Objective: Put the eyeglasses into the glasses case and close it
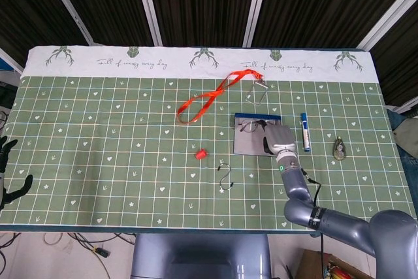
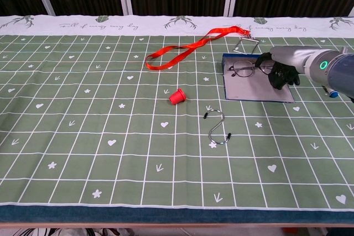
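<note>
Centrally, the right hand (image 2: 281, 71) pinches the eyeglasses (image 2: 247, 69) over the open glasses case (image 2: 255, 88).
Eyeglasses sit at the case's far end, near its blue edge. Left of the case lie a red cap (image 2: 177, 97) and a metal hook (image 2: 218, 127); beyond it, a red lanyard (image 2: 188, 47); right of it, a marker (image 1: 305, 131). Left hand (image 1: 8, 174) hangs spread, well away.
</note>
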Robot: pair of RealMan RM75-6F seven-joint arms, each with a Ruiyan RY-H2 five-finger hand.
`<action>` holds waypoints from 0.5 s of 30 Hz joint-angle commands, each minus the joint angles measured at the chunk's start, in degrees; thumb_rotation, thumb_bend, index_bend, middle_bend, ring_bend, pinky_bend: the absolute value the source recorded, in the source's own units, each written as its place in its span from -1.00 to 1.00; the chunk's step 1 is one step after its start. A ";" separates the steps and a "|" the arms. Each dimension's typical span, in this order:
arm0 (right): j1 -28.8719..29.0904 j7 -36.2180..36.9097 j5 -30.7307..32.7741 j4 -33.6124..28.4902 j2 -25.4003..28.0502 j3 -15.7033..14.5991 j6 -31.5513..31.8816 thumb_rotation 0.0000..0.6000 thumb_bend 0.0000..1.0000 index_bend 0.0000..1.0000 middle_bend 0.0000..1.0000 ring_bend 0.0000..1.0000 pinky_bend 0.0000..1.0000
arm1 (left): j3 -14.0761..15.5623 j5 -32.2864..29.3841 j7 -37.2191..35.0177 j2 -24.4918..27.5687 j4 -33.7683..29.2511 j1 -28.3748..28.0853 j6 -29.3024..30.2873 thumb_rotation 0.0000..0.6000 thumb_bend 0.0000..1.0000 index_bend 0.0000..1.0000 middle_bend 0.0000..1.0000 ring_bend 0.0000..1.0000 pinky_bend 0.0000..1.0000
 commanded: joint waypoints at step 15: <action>0.54 -0.77 2.20 1.02 -0.35 1.16 0.06 1.00 0.58 -0.67 0.33 0.45 0.29 | 0.02 -0.04 -0.18 0.09 -0.07 0.03 -0.06 1.00 -0.30 -0.80 -1.00 -1.00 -1.00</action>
